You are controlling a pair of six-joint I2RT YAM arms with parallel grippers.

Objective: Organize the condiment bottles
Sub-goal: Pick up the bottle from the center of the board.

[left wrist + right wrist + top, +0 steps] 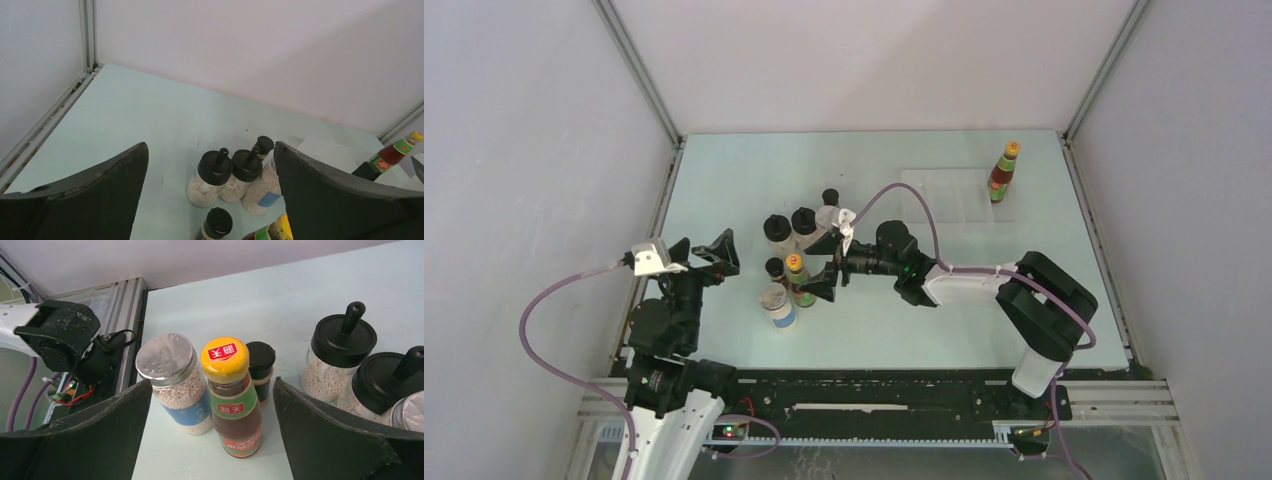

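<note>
The sauce bottle (231, 405) with the yellow cap stands upright straight in front of my right tool (212, 387), on the line of the gap between the two fingers. I see no finger touching it. The fingers of this tool are wide apart and they hold nothing.

Just beside the bottle, on the side of the near finger, stands a grey-lidded jar (175, 385) with a blue label and white grains inside. Just beyond the bottle, a little toward the far finger, is a tiny dark jar (261, 371). Further on that far side stand two black-lidded jars (340, 360), close together, each with a small knob on the lid. The second grey-lidded jar (261, 190) stands next to them, close to the far finger. The second tiny dark jar (830, 197) is just past this group.

The second sauce bottle (1003, 172) stands alone and upright, well behind my right tool, near the far right corner of the worktop (724, 180).

My left tool (211, 147) also has its fingers apart and is empty. It is above the worktop and faces the same group from the other side. The black-lidded jars are ahead of it, in the line of its gap, and it touches none of them.
</note>
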